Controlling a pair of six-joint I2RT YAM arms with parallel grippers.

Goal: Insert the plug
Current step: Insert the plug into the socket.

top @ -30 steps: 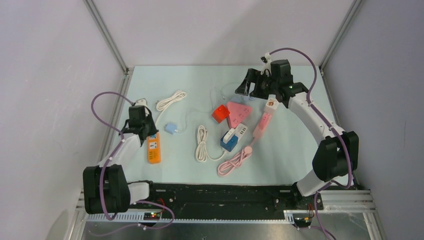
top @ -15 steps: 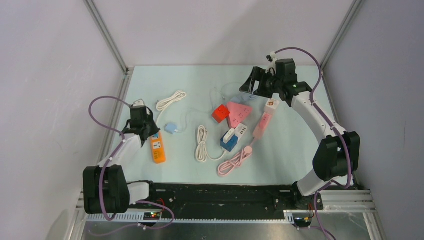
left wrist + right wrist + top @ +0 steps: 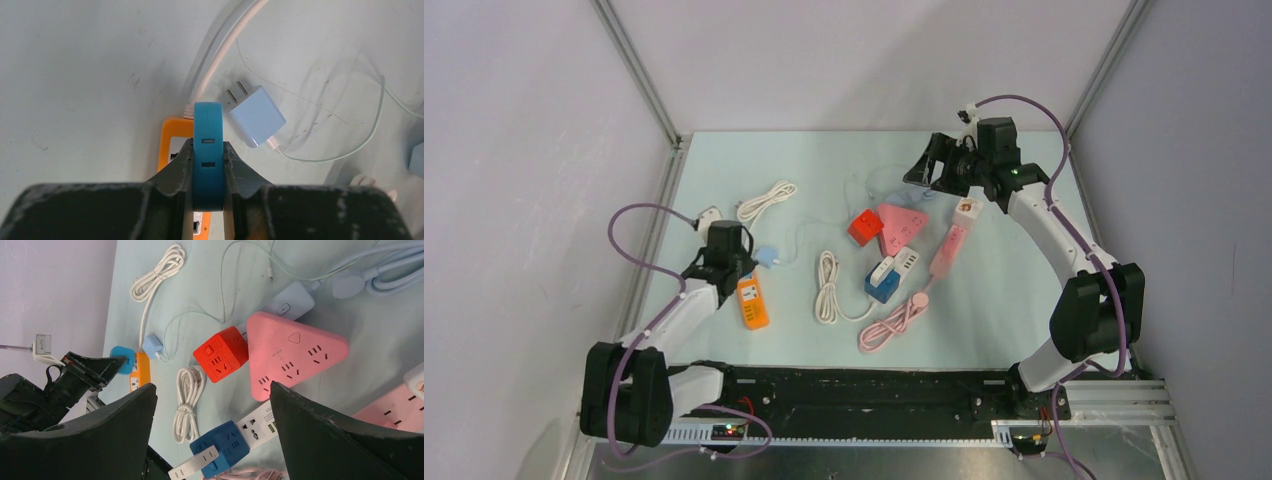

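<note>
Spreading under everything, the pale green desk [image 3: 1014, 310] carries a scatter of power strips and cables between its left and right edges. The right arm [image 3: 1054, 235] reaches along the right edge toward the far right corner. The right gripper [image 3: 211, 386] hangs there above the desk, released, its dark fingers [image 3: 100, 435] spread wide with nothing between them. The left arm [image 3: 674, 315] lies low beside the left edge, and the left gripper [image 3: 207, 156] is clenched on the blue plug [image 3: 207, 120], its pads pressed against the plug's two flat sides.

The pink triangular strip [image 3: 901, 224] sits about mid-desk, with the red cube socket [image 3: 864, 227] just beside it on the left. A long pink strip [image 3: 949, 250] lies to its right, and a pink coiled cable [image 3: 894, 322] lies closer to the near edge. A blue cube socket [image 3: 884, 287] sits between them, touching a short white strip [image 3: 905, 262]. One white coiled cable [image 3: 827, 288] lies left of the blue cube, and another [image 3: 766, 200] lies toward the far left corner.

The orange strip [image 3: 752, 303] lies near the left edge, running roughly near to far. A pale blue adapter [image 3: 256, 116] rests just beside its far end, pins pointing to the left. The blue plug is over that far end, where a white cord [image 3: 220, 50] enters the orange strip. Whether plug and strip touch cannot be told.
</note>
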